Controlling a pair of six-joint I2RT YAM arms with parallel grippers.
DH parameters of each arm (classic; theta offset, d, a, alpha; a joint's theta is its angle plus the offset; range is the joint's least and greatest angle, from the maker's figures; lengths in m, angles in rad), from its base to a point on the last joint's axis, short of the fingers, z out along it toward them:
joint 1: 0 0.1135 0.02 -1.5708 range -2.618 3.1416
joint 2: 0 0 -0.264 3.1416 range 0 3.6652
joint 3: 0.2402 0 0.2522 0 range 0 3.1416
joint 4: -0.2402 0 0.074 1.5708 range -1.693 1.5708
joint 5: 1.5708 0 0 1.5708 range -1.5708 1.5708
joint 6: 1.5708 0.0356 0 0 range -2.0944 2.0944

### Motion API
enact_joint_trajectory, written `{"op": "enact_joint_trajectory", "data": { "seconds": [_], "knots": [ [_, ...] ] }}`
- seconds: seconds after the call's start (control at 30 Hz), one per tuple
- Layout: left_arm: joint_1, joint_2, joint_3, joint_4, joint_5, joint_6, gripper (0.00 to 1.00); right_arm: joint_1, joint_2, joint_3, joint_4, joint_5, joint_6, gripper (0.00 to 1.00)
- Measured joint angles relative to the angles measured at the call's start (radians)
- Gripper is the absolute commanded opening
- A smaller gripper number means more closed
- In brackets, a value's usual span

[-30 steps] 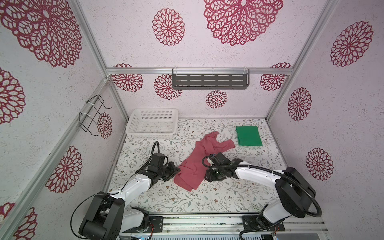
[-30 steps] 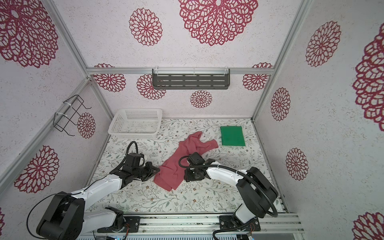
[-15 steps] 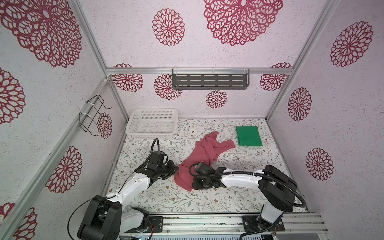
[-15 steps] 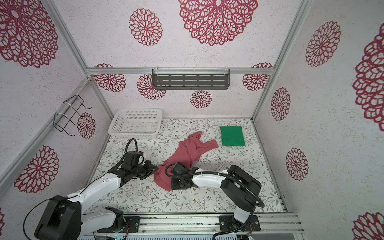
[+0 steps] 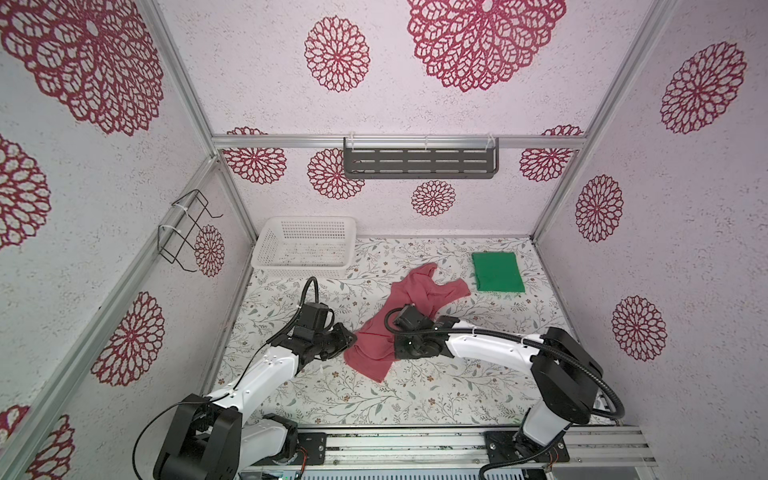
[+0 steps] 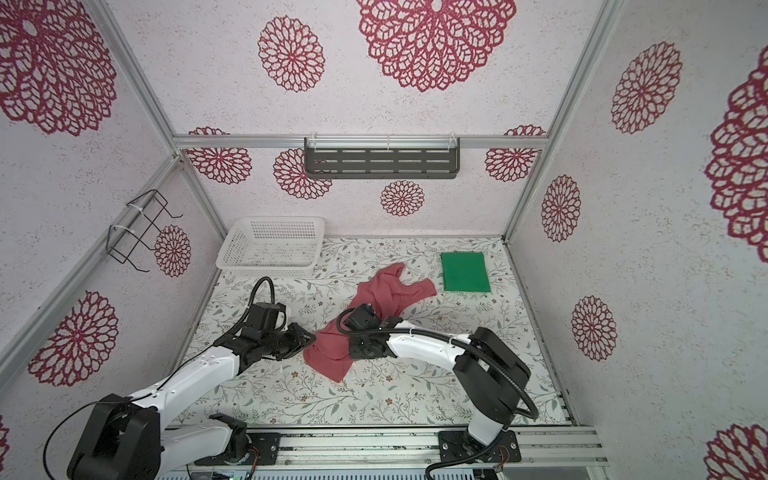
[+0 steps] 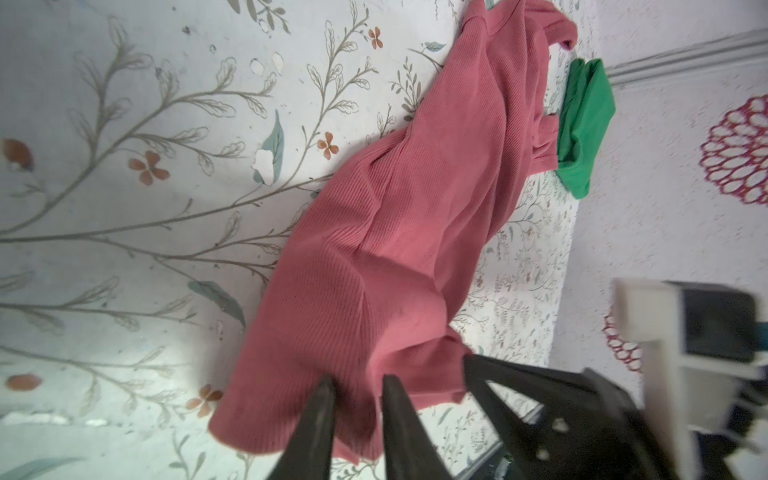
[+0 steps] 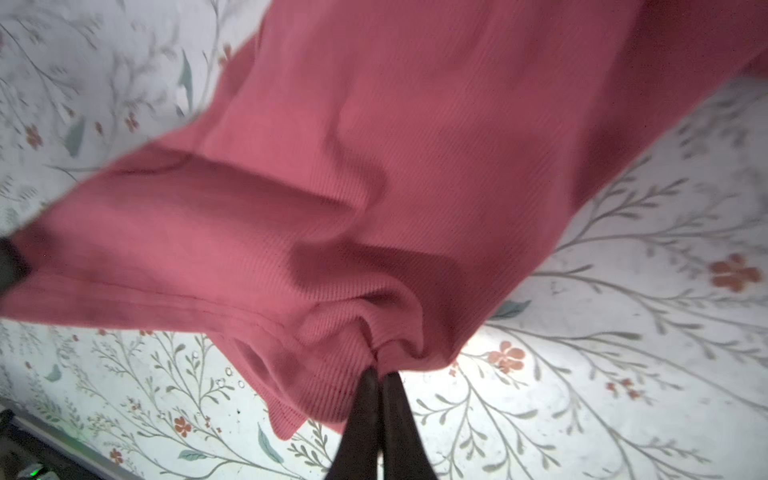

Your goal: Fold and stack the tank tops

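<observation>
The rose-red tank top (image 5: 374, 349) (image 6: 328, 349) lies crumpled and unfolded at the middle of the table (image 5: 457, 374), stretched in a slanted band. Its straps point toward the far right, and its hem end sits nearer and further left. The fabric is ribbed, with several loose creases along its length (image 7: 395, 232).

The green tank top (image 5: 497, 272) (image 6: 464, 272) is folded into a neat flat rectangle in the far right part of the table. It lies just beside the strap end of the rose-red tank top, and in both top views a narrow strip of table shows between them.

The right gripper (image 8: 379, 374) (image 5: 394, 348) reaches across from the right and is clamped tight on the right edge of the rose-red tank top, near its hem. In the right wrist view the cloth puckers into a bunch where the two dark fingers (image 8: 361, 415) meet.

The left gripper (image 7: 357, 380) (image 5: 351, 338) is at the left edge of the same hem end. Its fingers (image 7: 320, 415) stand apart with a clear gap, and the cloth shows behind them unpinched. Whether the tips touch the fabric is not clear.

A white basket (image 5: 303, 266) (image 6: 266, 266) stands in the far left corner of the table, well apart from both tops. A grey shelf (image 5: 419, 162) hangs on the far wall and a wire rack (image 5: 187, 232) on the left wall.
</observation>
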Motion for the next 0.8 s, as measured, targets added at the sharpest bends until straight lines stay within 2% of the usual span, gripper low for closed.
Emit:
{"op": "enact_joint_trajectory", "data": {
  "seconds": [0.13, 0.3, 0.47, 0.6, 0.7, 0.8],
  "knots": [
    [0.000, 0.022, 0.020, -0.040, -0.020, 0.024, 0.58, -0.028, -0.044, 0.000, -0.013, 0.011, -0.016, 0.04],
    [-0.035, 0.023, 0.106, -0.168, -0.098, 0.074, 0.61, -0.063, -0.060, -0.017, 0.003, 0.017, -0.019, 0.04],
    [-0.156, -0.014, 0.192, -0.343, -0.237, 0.100, 0.55, -0.131, -0.066, -0.024, 0.056, 0.038, -0.029, 0.04],
    [-0.342, -0.026, 0.237, -0.459, -0.334, 0.055, 0.41, -0.177, -0.067, -0.020, 0.103, 0.063, -0.044, 0.04],
    [-0.482, 0.015, 0.268, -0.501, -0.381, 0.009, 0.31, -0.196, -0.067, -0.005, 0.113, 0.078, -0.061, 0.04],
    [-0.579, 0.112, 0.321, -0.502, -0.403, -0.017, 0.30, -0.208, -0.067, 0.007, 0.129, 0.081, -0.073, 0.05]
  ]
}}
